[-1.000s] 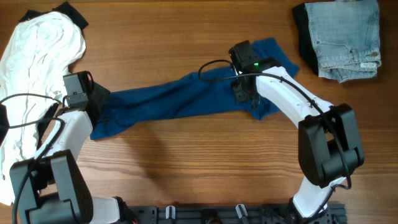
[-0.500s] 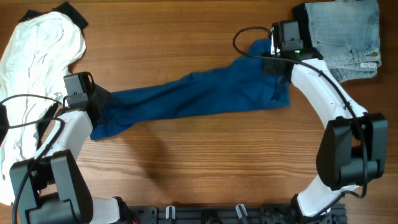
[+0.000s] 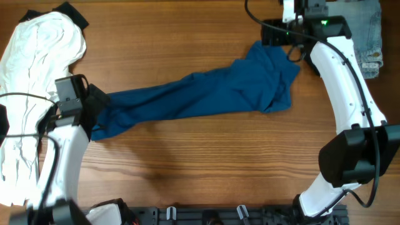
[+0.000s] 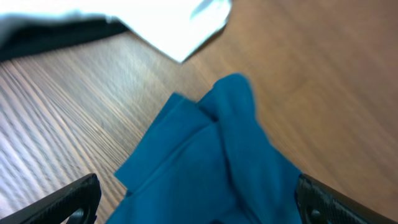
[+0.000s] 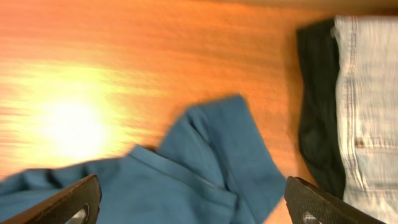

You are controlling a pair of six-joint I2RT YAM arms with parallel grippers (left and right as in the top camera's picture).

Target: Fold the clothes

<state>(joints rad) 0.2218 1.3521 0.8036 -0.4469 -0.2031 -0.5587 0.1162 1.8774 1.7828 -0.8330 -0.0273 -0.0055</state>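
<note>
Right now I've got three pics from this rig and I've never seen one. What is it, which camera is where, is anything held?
Two white robot arms work at a wooden table. The wide picture comes from a fixed camera above. The other two come from a camera on each wrist, looking down past that arm's own fingers.

A long blue garment lies stretched across the middle, bunched at its right end. A white garment is heaped at the left edge. Folded light jeans sit on a black cloth in the far right corner.

The left tool hangs open over the blue garment's left end, and the right tool is open above its right end. Neither holds anything.
</note>
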